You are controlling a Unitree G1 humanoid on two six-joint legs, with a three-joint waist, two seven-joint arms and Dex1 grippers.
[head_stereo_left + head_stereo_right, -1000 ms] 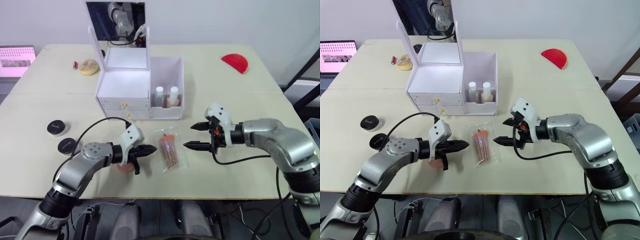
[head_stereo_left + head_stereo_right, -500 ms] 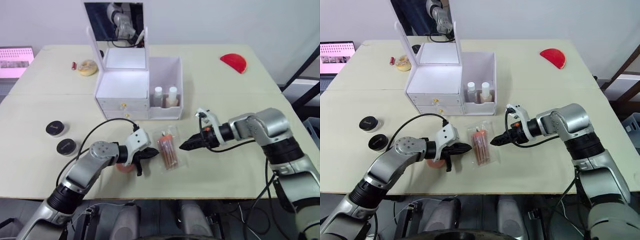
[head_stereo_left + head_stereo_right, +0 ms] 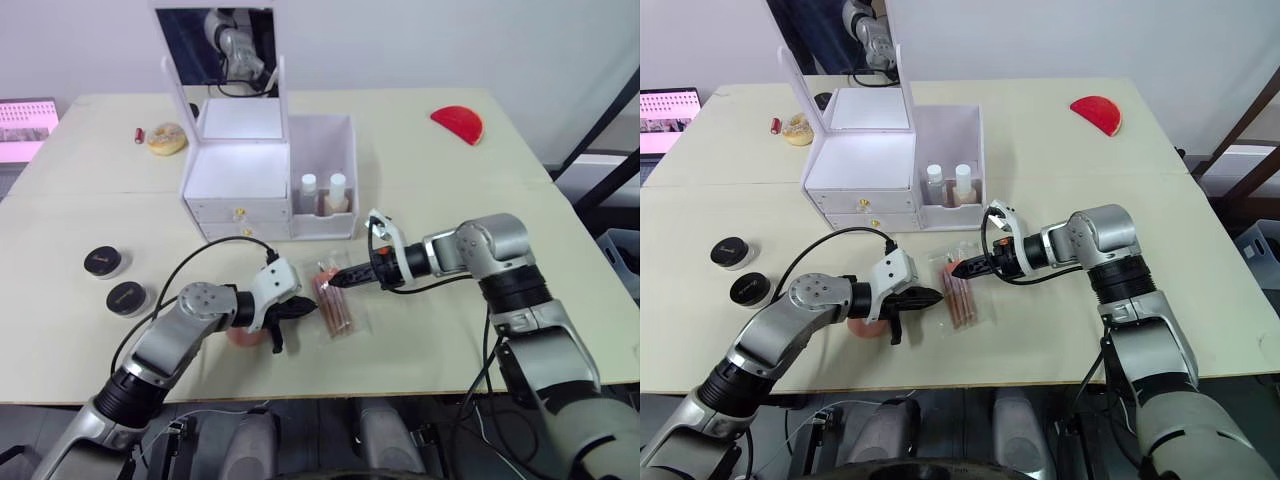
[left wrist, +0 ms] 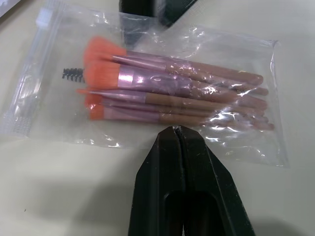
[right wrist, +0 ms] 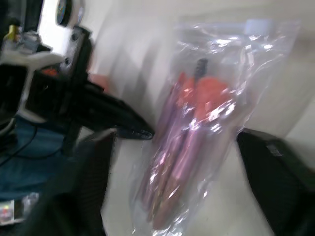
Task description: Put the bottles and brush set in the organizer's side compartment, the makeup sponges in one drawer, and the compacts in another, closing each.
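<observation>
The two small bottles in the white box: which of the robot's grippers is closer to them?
Right. The right gripper sits just in front of the bottles, over the top end of the brush bag. The left gripper is farther from the bottles, beside the bag's lower left edge.

My arms are smooth silver-grey shells with black joints and ribbed black collars near the shoulders. A white bracket sits on each wrist, and a thin black cable loops from each forearm. My left gripper (image 3: 300,309) and right gripper (image 3: 336,282) have tapering glossy black fingers.
</observation>
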